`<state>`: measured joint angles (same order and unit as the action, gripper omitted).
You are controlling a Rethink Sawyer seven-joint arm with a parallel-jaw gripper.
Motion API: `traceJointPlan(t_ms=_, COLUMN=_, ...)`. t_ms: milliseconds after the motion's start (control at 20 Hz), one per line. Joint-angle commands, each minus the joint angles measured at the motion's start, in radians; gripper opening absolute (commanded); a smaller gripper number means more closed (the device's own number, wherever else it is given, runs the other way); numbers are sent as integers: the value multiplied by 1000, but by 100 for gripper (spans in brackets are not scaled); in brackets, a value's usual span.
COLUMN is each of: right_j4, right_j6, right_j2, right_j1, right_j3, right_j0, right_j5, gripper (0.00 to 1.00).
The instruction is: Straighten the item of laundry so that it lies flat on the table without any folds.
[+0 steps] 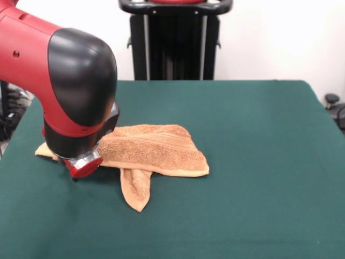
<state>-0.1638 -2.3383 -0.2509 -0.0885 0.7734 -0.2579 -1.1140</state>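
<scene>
- Small orange-tan terry-cloth towel [153, 150] lies left of centre on the big dark green felt-topped table [253, 178], folded over itself, one pointed flap [136, 189] sticking out toward the near edge.
- My red-and-black arm end, with the gripper [82, 163], sits low over the towel's left part; jaws hidden behind my own housing, can't tell if open, closed or holding cloth.
- Handling guess: light, soft, limp; it drags rather than slides on felt, so pulling one corner should peel the layers apart.
- Best holds, I think: the pointed flap's tip, or the hemmed edge at the right.
- Room: lots of bare felt right and near; left table edge is closer, so I'd spread rightward.
</scene>
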Motion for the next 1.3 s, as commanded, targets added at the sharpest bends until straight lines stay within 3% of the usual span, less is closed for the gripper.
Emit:
traceJointPlan(t_ms=50, right_j4=-38, right_j6=26, right_j2=39, right_j1=68, right_j3=-16, right_j0=40, right_j5=-93, gripper=0)
traceJointPlan(t_ms=800, right_j4=-56, right_j6=218, right_j2=92, right_j1=82, right_j3=-56, right_j0=-8, right_j5=-53, gripper=0)
traceJointPlan(t_ms=1050, right_j4=-52, right_j6=197, right_j2=88, right_j1=63, right_j3=-24, right_j0=1, right_j5=-46, gripper=0)
traceJointPlan(t_ms=1200, right_j4=-46, right_j6=211, right_j2=95, right_j1=82, right_j3=-55, right_j0=-7, right_j5=-87, gripper=0)
traceJointPlan(t_ms=1300, right_j4=-23, right_j6=127, right_j2=78, right_j1=81, right_j3=-50, right_j0=2, right_j5=-142, gripper=0)
